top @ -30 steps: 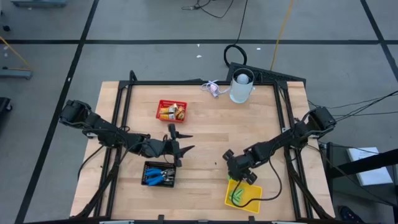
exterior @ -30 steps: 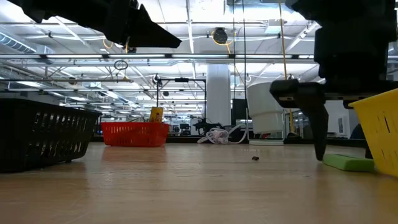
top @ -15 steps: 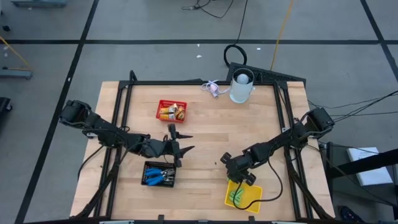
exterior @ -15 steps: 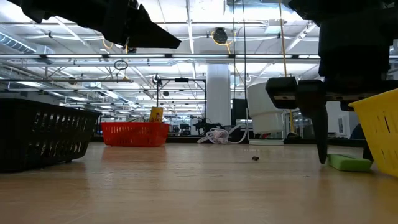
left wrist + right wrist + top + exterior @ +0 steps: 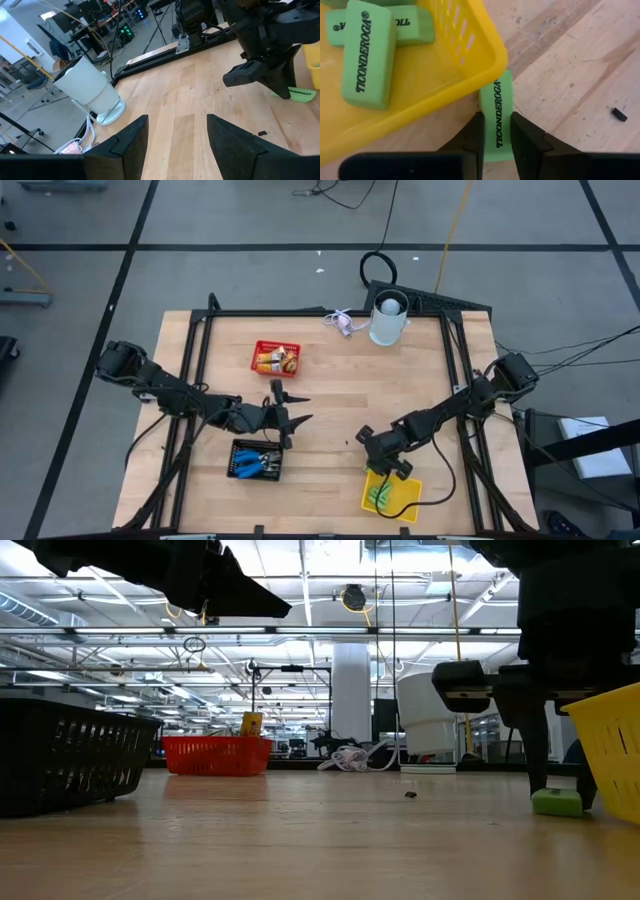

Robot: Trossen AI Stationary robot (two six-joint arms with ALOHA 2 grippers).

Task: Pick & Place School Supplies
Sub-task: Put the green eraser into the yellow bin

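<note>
My right gripper stands low by the yellow basket's far-left corner. It is shut on a bright green eraser that lies on the wood; the low view shows this eraser under the right gripper. More green erasers lie inside the yellow basket. My left gripper hovers open over the table's middle-left, just beyond the black basket. That basket holds blue-handled pliers. Yellow-orange sticks fill the red basket. My right gripper pinches the green eraser by its two long side faces, one finger on each. The fingers come from above, pointing down. The eraser lies flat on the table, and its other end reaches the yellow basket's corner.
A white cup stands at the far edge with a small tangle of cord beside it. A dark speck lies on the wood near the eraser. Bare wood lies between the two grippers. A black frame rail borders the table.
My right gripper has sunk a little toward the table and shut its fingers onto the green eraser. The eraser has turned about on the table and now shows shorter in the low view. The left arm has kept still.
</note>
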